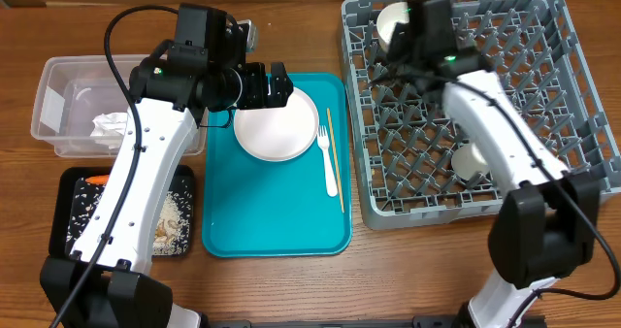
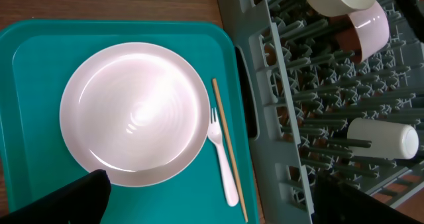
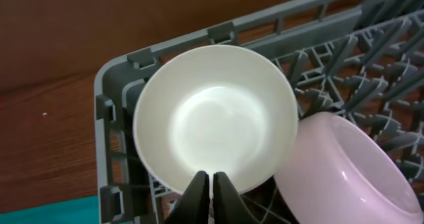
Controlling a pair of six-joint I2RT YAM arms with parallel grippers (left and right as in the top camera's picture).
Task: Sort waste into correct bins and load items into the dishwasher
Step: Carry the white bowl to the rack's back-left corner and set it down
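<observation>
right gripper (image 3: pixel 211 181) has its fingertips pressed together at the near rim of the white bowl (image 3: pixel 215 118); whether they pinch it i cannot tell. round, plain and glossy, with no long axis, the bowl sits in a corner of the grey dish rack (image 3: pixel 112 85), mouth facing the wrist camera. left gripper (image 1: pixel 279 83) gapes wide outside the rack.

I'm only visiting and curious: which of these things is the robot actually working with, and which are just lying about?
Part of the job: plate, fork, wooden stick, white bowl, pink bowl, cup, grey rack, clear tub, napkin, black tray, carrot, rice scraps.

Just lying about: teal tray (only a carrier), wooden table.
</observation>
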